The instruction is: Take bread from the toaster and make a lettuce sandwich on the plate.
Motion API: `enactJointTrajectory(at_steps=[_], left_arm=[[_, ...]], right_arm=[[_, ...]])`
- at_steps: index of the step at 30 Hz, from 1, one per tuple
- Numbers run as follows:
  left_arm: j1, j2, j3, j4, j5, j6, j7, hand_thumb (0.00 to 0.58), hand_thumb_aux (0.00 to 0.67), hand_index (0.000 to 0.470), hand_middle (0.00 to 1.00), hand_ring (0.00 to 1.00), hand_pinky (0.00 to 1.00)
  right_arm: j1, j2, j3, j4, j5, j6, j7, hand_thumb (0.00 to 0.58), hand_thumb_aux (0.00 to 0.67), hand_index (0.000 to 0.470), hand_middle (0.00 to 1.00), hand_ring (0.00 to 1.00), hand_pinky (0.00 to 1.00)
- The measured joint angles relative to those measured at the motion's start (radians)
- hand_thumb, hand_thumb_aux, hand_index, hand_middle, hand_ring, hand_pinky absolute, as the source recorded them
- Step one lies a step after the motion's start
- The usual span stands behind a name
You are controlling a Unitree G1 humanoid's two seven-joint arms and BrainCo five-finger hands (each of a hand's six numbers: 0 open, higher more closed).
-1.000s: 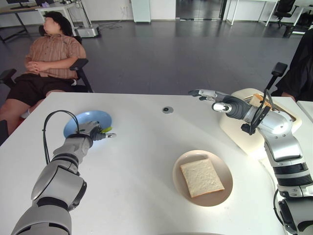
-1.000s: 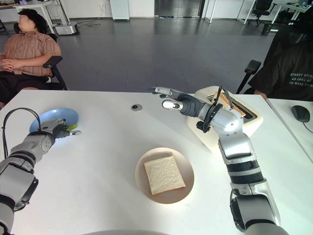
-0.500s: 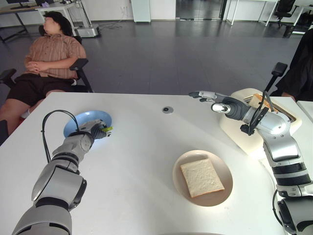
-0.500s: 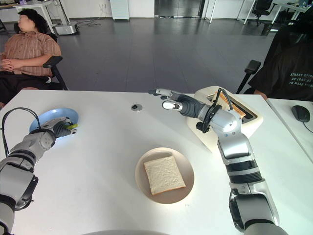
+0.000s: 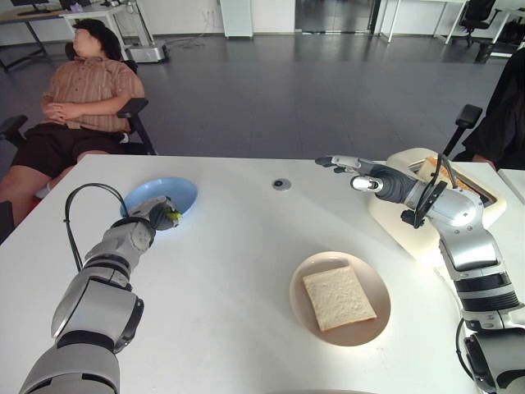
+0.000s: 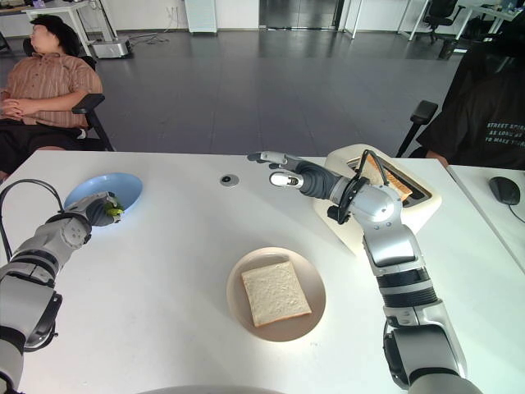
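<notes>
The left arm is stretched forward over the left side of the white counter (image 5: 230, 271), and the left hand (image 5: 154, 217) is held at the near rim of the round light-blue plate (image 5: 164, 189), close to the counter's far left corner. Its fingers are still almost fully spread at a piece of green lettuce (image 5: 172, 217), which is seen at the fingertips just above that rim.

The right arm is bent across in front of the cream-coloured toaster (image 6: 410, 209), which stands at the right edge. The right hand (image 6: 283, 164) is held above the counter toward the far edge, fingers stretched out flat, pointing left and holding nothing.

In the right eye view the toaster's top slot is seen more plainly, with a browned toast slice (image 6: 379, 174) standing in it, and a dark computer mouse (image 6: 503, 190) is seen on a neighbouring desk.

A slice of white bread (image 5: 339, 297) lies flat on the round beige plate (image 5: 299, 283) right of centre, toward the near edge. Its longer sides run from far left to near right. A small round metal disc (image 5: 281, 184) is set in the counter near the far edge.
</notes>
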Motion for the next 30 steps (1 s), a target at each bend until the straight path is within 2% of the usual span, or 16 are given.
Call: enactJointTrajectory(at_steps=[14,20,30], left_arm=[[-0.006,0.015,0.001,-0.035,-0.007,-0.033,-0.035,0.000,0.000,0.000,0.00,0.00,0.00],[-0.051,0.110,-0.093,-0.005,0.144,0.165,0.108,0.000,0.000,0.000,0.00,0.00,0.00],[-0.062,0.066,-0.182,0.029,0.227,0.218,0.124,0.000,0.000,0.000,0.00,0.00,0.00]], right_arm=[[0.000,0.000,0.000,0.005,-0.001,-0.001,-0.004,0.000,0.000,0.000,0.00,0.00,0.00],[0.000,0.002,0.001,0.007,-0.001,-0.002,-0.004,0.000,0.000,0.000,0.00,0.00,0.00],[0.000,0.002,0.001,0.007,-0.001,-0.002,-0.004,0.000,0.000,0.000,0.00,0.00,0.00]])
